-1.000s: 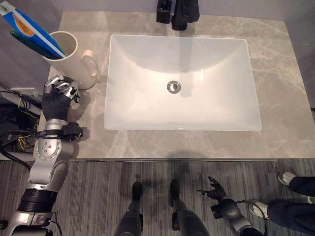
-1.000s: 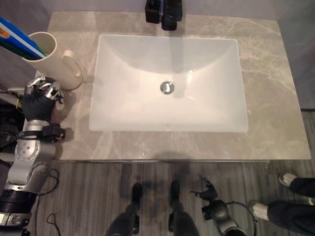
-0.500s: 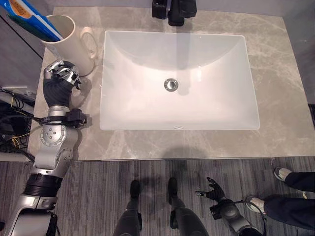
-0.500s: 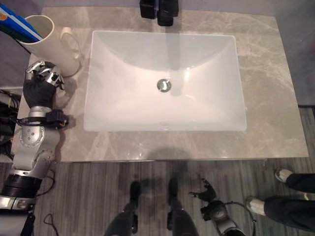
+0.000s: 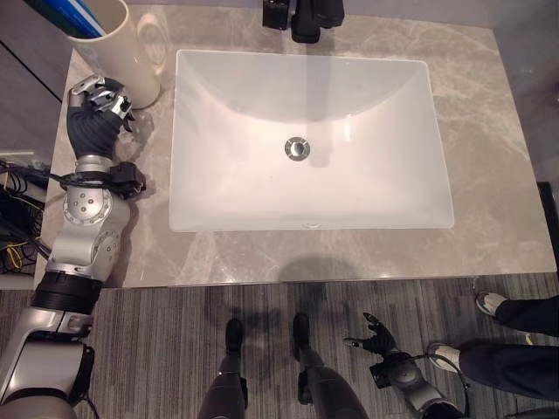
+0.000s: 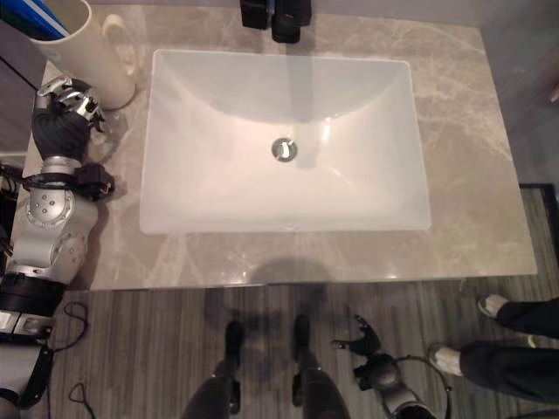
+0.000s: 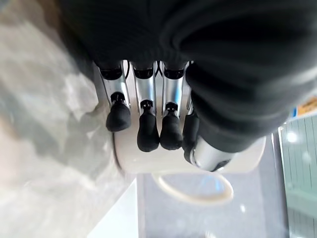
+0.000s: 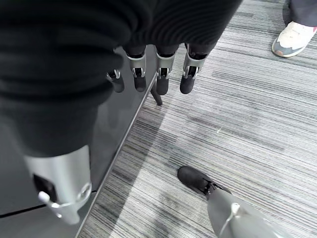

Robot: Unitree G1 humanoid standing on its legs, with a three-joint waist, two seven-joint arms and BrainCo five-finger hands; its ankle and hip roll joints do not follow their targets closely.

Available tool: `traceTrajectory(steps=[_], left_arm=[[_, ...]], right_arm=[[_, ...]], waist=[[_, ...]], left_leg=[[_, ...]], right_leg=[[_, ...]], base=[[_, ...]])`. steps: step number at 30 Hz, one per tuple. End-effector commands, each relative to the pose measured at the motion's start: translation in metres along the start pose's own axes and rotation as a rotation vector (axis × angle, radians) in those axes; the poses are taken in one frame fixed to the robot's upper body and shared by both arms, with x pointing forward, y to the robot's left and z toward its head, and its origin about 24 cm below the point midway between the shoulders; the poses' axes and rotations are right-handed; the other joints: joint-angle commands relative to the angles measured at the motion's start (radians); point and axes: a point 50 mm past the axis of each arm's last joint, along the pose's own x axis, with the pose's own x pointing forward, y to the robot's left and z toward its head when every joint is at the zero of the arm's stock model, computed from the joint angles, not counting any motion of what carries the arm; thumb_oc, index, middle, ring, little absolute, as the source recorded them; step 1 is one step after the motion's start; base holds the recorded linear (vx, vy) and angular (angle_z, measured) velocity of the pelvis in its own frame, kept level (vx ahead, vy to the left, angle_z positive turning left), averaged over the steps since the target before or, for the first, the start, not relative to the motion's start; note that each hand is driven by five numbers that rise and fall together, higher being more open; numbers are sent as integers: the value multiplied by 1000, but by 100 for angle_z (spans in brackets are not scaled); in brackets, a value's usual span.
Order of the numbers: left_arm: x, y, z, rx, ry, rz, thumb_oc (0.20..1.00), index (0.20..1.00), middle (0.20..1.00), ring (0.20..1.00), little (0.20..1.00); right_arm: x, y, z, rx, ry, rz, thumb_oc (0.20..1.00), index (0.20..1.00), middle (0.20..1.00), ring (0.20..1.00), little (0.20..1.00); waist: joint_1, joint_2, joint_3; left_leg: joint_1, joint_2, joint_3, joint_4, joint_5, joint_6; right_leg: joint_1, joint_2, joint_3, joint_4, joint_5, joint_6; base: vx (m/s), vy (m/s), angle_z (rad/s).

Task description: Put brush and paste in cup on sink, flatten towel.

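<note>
A cream cup (image 5: 122, 54) with a handle stands at the counter's back left corner, beside the sink. A blue toothpaste tube (image 5: 80, 12) and a dark brush handle stick out of its top. My left hand (image 5: 94, 122) moves over the counter just in front of the cup, pushing it back, fingers curled into a loose fist and holding nothing. In the left wrist view the curled fingers (image 7: 148, 131) hang close to the cup (image 7: 188, 166). My right hand (image 5: 374, 336) hangs low over the floor with fingers (image 8: 161, 74) relaxed and empty.
A white rectangular sink (image 5: 218, 183) with a metal drain (image 5: 297, 147) fills the middle of the grey marble counter (image 5: 489, 131). A black faucet (image 5: 306, 16) stands at the back. A person's shoe (image 5: 489, 303) and leg (image 5: 515, 358) show on the carpet at the right.
The whole picture has shifted, so the camera has moved. My left hand, still curled, has pushed the cup back and my right hand stays low.
</note>
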Motion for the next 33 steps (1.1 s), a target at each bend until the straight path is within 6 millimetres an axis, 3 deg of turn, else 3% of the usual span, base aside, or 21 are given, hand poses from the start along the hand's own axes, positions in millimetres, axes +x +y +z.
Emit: traceTrajectory(steps=[1, 21, 33], left_arm=[[15, 4, 17, 28, -59, 20, 200, 200, 200, 200, 200], [63, 33, 43, 181, -41, 168, 200, 200, 200, 200, 200], [86, 33, 64, 239, -47, 214, 200, 200, 200, 200, 200]], right_arm=[[-2, -7, -1, -17, -17, -3, 1000, 1000, 1000, 1000, 1000], [-2, -8, -2, -17, -20, 7, 1000, 1000, 1000, 1000, 1000], [-2, -6, 1, -12, -36, 25, 1000, 1000, 1000, 1000, 1000]], waist=[[5, 3, -3], [-22, 3, -5], [-40, 0, 9]], left_leg=[[26, 45, -11, 1, -21, -31], [15, 51, -2, 1, -18, -34], [-14, 51, 5, 1, -8, -37]], right_leg=[[37, -84, -29, -1, -15, 81], [20, -82, -24, -1, -8, 87], [-11, -78, -17, -1, 7, 93]], base=[[0, 0, 0], [0, 0, 0], [0, 0, 0]])
